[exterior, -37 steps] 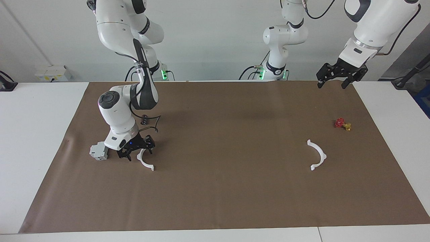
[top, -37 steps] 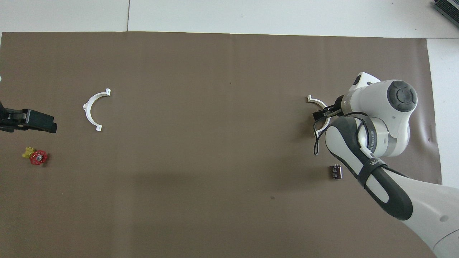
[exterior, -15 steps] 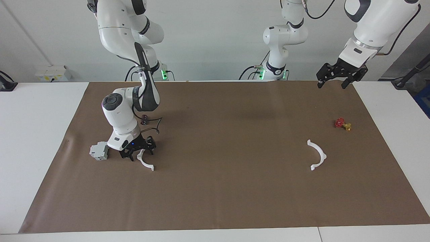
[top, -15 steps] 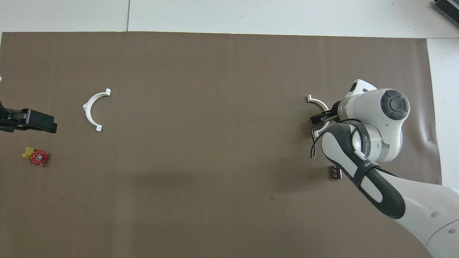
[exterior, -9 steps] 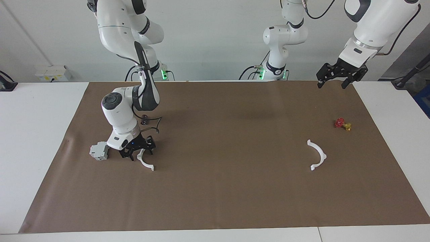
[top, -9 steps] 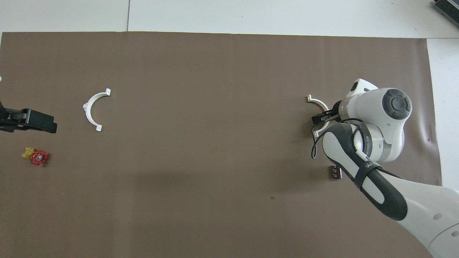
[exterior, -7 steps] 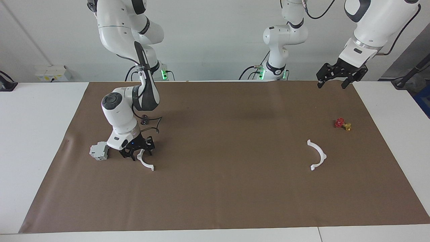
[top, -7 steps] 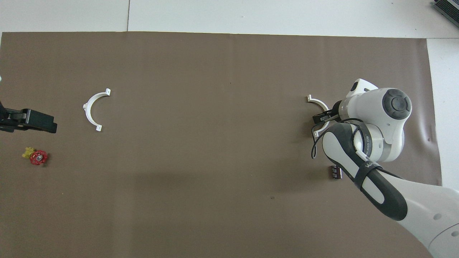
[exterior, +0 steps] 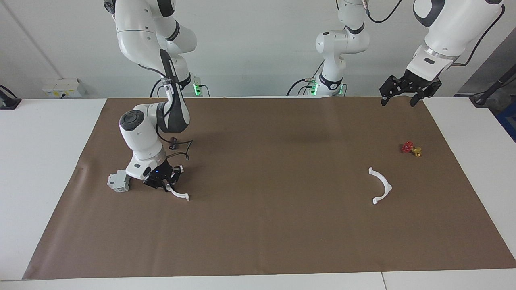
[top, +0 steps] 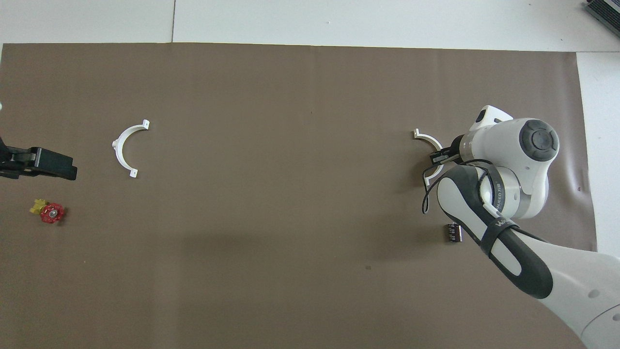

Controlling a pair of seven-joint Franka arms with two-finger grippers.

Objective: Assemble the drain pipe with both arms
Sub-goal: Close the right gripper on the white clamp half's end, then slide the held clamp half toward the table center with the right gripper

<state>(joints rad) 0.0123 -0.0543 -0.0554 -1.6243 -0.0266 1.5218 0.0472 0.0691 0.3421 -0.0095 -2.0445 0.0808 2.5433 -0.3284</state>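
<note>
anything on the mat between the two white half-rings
Nothing: in the overhead view the brown mat is bare between the half-ring lying free and the half-ring at the right gripper.

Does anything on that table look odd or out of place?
No: one half-ring is at the right end effector, while the other half-ring lies flat. Nothing looks spilled or broken.

White half-rings (exterior: 381,186), brown mat (exterior: 266,225)
</note>
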